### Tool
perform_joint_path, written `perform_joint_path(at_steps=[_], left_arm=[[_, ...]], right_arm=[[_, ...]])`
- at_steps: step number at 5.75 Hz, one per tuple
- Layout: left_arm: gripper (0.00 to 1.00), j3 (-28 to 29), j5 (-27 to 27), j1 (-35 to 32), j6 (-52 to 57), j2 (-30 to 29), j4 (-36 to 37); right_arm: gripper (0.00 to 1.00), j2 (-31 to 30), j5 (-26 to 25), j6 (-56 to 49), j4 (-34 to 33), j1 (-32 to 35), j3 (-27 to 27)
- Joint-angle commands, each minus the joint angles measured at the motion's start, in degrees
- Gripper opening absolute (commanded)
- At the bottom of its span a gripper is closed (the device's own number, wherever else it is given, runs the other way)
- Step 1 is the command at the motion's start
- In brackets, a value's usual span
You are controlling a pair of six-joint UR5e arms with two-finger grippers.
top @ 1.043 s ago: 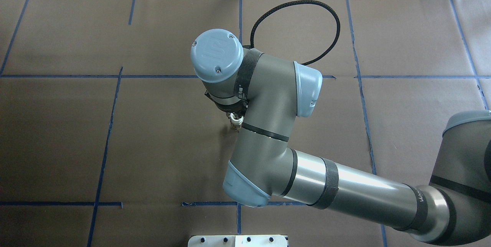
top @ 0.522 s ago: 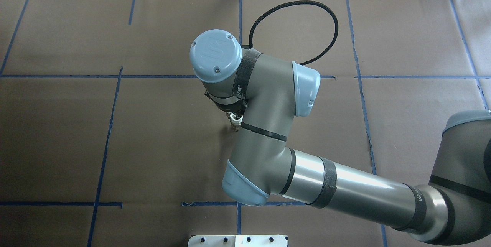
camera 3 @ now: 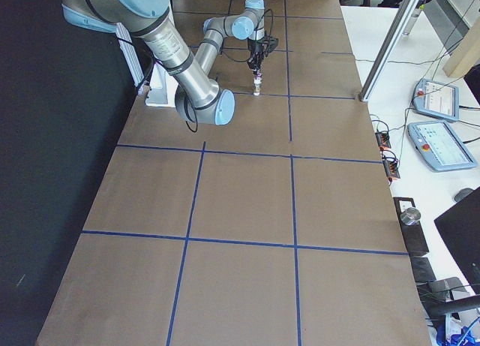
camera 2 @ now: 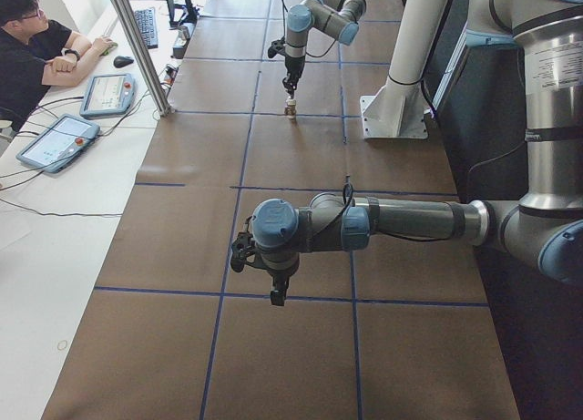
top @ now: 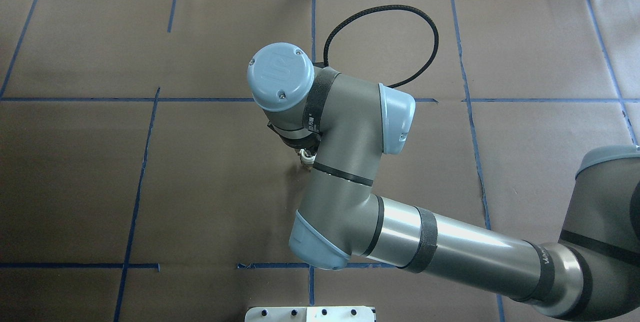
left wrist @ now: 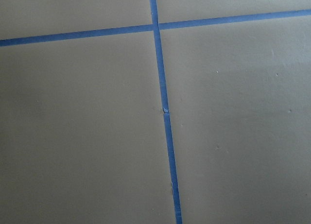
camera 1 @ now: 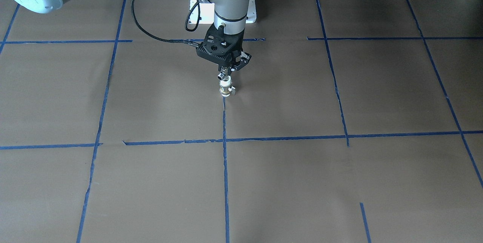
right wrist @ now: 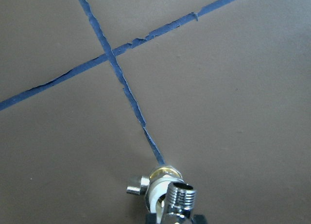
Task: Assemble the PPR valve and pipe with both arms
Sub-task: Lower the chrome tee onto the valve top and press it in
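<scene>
Toward the left end edge of the tabletop (camera 2: 182, 256), the left arm (camera 2: 401, 221) reached out level from the robot's edge, and its pincer (camera 2: 276, 295) pointed down beside a crossing of blue tape (left wrist: 163, 88). Only the side view caught that pincer, so I cannot tell whether it was spread or pressed together. Its wrist camera saw nothing but bare brown surface and tape.

Further right, well in from every edge, the PPR valve (camera 1: 225, 86) stood upright on the tabletop at the end of a tape line. Its brass band was at the bottom, its white body above that, and its small lever (right wrist: 137, 185) stuck out sideways. The pipe (right wrist: 181, 197), chrome and threaded at its open end, sat directly on top of the valve and touched its white end.

The right arm (top: 450, 249) came in from the right end of the robot's edge and bent down over the pair. Its black cable (top: 430, 27) looped toward the operators' edge. The right pincer (camera 1: 225, 71) hung straight down, pinching the pipe between its fingertips, directly above the valve.
</scene>
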Motion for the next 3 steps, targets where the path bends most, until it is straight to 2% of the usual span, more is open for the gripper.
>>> perform_joint_path(at_steps=[1,3], left_arm=[[1.00,0.0,0.0,0.0,0.0,0.0,0.0],[1.00,0.1,0.0,0.0,0.0,-0.1,0.0]], right_arm=[[0.00,0.0,0.0,0.0,0.0,-0.2,0.0],[0.00,0.0,0.0,-0.1,0.1,-0.2,-0.5]])
